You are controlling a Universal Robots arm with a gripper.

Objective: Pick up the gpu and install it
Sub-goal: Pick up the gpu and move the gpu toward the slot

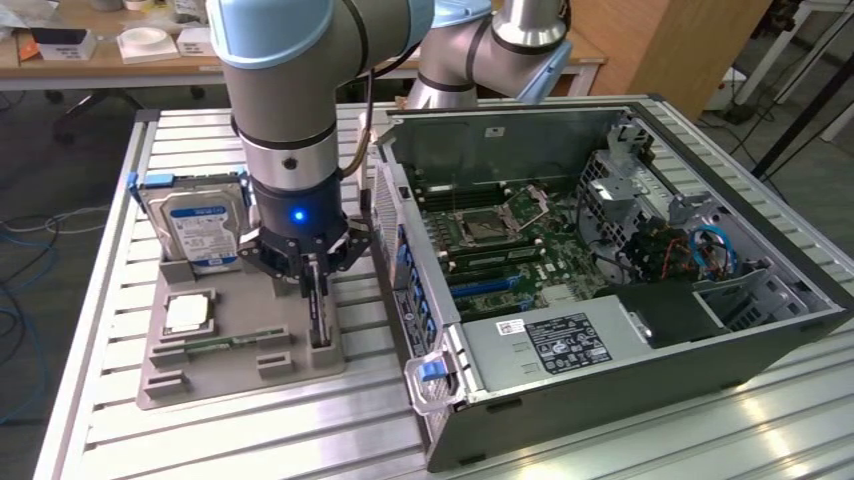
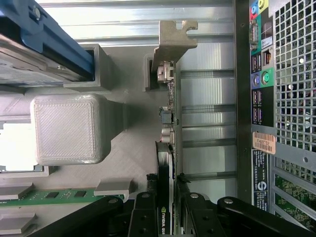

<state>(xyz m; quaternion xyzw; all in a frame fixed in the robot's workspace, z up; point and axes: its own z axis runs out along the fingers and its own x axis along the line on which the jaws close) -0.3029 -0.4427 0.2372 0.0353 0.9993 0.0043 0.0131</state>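
The gpu (image 1: pixel 319 322) is a thin black card standing on edge in a slot of the grey holder tray (image 1: pixel 227 385), on the side nearest the computer case. My gripper (image 1: pixel 314 272) points straight down onto its top edge. In the wrist view the gpu (image 2: pixel 168 123) runs away from the camera to its grey metal bracket (image 2: pixel 173 42). The gripper (image 2: pixel 167 197) has one black finger (image 2: pixel 143 210) pressed to each face of the card, so it is shut on it. The card still sits in the holder.
The open computer case (image 1: pixel 627 330) lies at the exterior view's right, its motherboard (image 1: pixel 521 250) exposed and its rear panel (image 2: pixel 291 74) close to the card. The tray also holds a silver hard drive (image 1: pixel 198 225), a processor (image 1: pixel 187 313) and a green memory stick (image 1: pixel 220 343).
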